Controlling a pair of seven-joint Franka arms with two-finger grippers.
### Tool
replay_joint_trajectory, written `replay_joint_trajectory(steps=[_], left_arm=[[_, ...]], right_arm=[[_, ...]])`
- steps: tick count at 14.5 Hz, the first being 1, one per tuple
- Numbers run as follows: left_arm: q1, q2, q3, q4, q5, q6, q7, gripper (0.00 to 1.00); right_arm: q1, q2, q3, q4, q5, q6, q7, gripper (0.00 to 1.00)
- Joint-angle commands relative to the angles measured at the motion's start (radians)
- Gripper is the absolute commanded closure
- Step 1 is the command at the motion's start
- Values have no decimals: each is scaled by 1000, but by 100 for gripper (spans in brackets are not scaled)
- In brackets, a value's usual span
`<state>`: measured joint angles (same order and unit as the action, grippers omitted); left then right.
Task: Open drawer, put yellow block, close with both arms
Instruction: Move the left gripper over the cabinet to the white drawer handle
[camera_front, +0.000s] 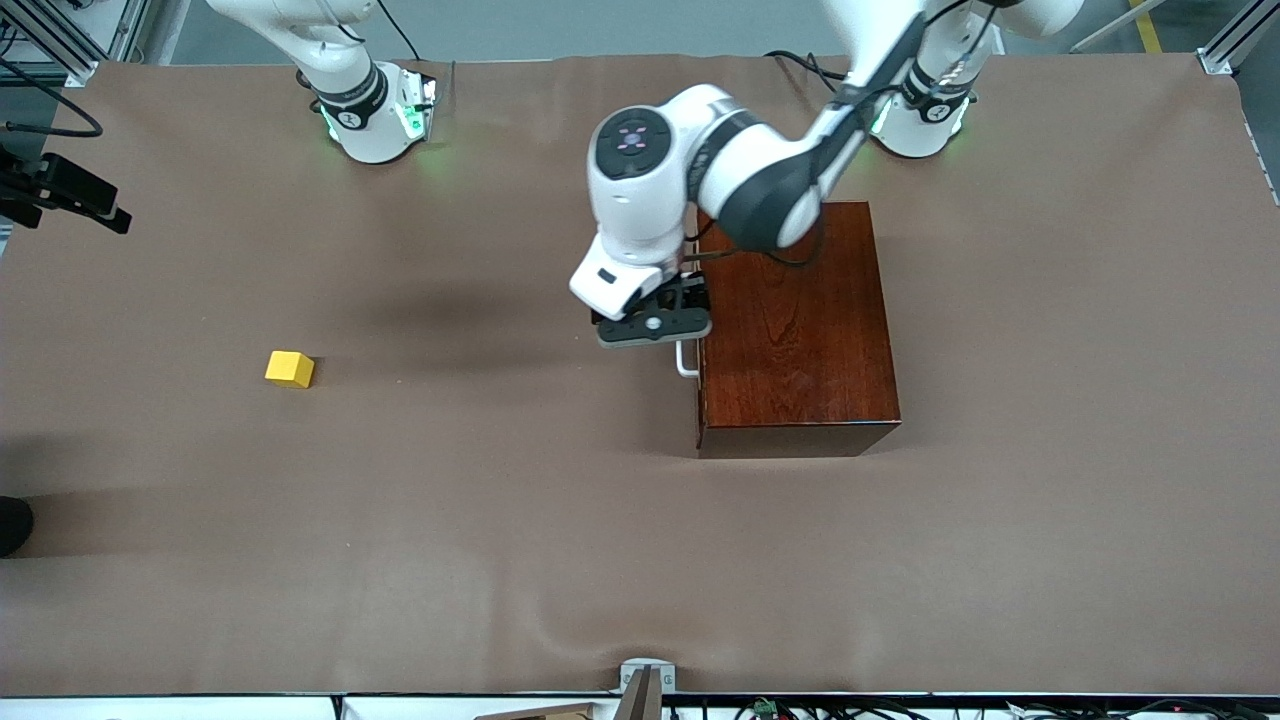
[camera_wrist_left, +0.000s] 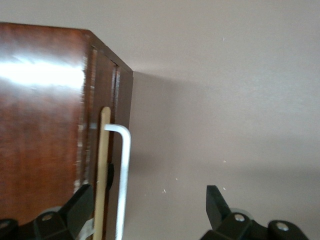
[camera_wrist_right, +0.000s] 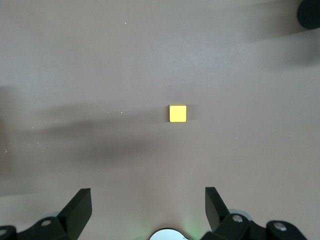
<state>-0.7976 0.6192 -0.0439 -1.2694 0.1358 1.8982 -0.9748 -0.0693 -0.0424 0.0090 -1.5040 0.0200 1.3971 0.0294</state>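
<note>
The drawer (camera_front: 699, 345) is sitting shut inside the dark wooden box (camera_front: 795, 330), and its front is facing the right arm's end of the table. Its white handle (camera_wrist_left: 123, 170) is sticking out from the front like a thin bent bar. It is looking hard and smooth, so it could be slippery. The best place to hold it is probably across the long straight part of the bar. The drawer should slide out with a steady pull, and the box is looking heavy enough to stay put, but that is only a guess.

The left gripper (camera_front: 655, 325) is hanging above the handle. Its 2 fingers (camera_wrist_left: 80, 205) are spread wide with the bar below them, and they are not squeezing it yet.

The yellow block (camera_front: 289, 368) is lying on the brown table cloth (camera_front: 500, 520), well apart from the box, toward the right arm's end. It is looking small, light and stiff, with flat sides that are easy to pinch. Holding 2 flat sides facing each other should work well.

The right gripper (camera_wrist_right: 148, 210) is waiting high over the block, with its fingers spread apart and nothing in them.

I am counting 1 box, 1 drawer, 1 handle, 1 yellow block and 2 arms.
</note>
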Motion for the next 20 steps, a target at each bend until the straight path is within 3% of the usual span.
replay_joint_trajectory(steps=[1,4,8,20], left_arm=[[-95,68,100,45,27,5,-19,0],[-123,96,107,42,37,4,-21,0],[-152,128,105,35,136,-40,-19,0],[-147,159,107,33,142,-64,-15,0]], right_arm=[[-17,4,8,15,11,-12,-2,0],[-17,6,9,15,11,-12,-2,0],[-17,6,8,15,11,-13,-2,0],[-18,6,8,15,11,-12,-2,0]])
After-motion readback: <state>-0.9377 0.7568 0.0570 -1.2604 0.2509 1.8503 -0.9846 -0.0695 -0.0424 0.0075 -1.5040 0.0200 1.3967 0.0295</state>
